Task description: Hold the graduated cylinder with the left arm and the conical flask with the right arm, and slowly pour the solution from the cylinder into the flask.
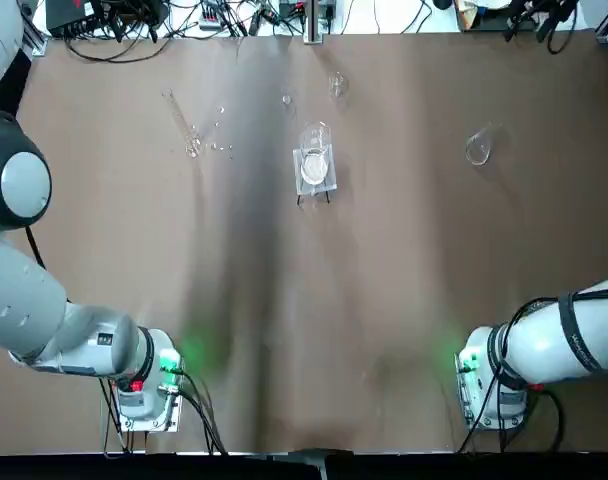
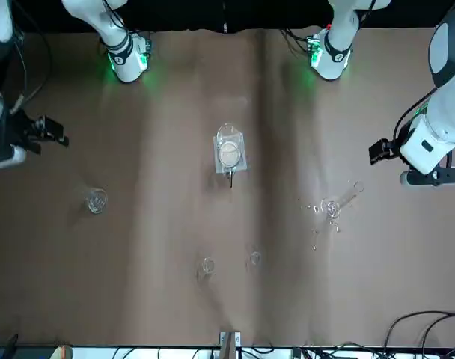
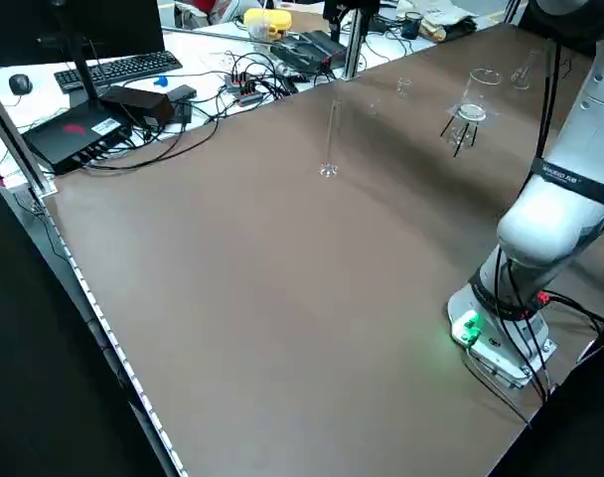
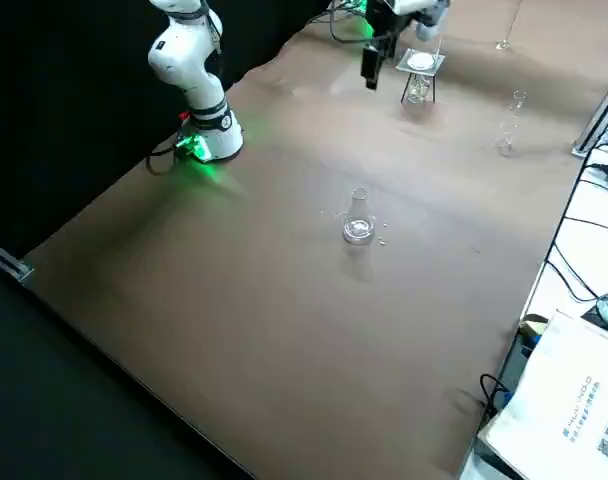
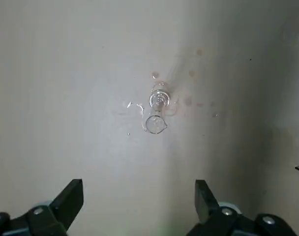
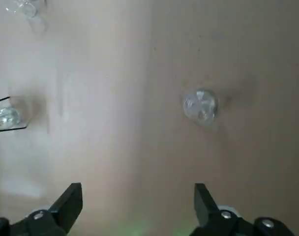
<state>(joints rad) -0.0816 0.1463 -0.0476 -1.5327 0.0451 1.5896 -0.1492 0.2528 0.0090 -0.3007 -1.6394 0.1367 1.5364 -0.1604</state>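
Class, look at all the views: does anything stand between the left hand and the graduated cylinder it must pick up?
Nothing visible does. The left hand hangs open above bare table, with the graduated cylinder upright in plain sight ahead of it. The beaker on its stand sits off to one side, toward mid-table.

Two arms are seen, built of smooth white shells with rounded grey joint caps. The left arm point(image 1: 44, 320) and the right arm point(image 1: 564, 335) are each mounted on a round white base lit green. Black cables are looped at both bases, and a black band is wrapped around the right arm. Black fingers point(image 5: 68, 199) are fitted.
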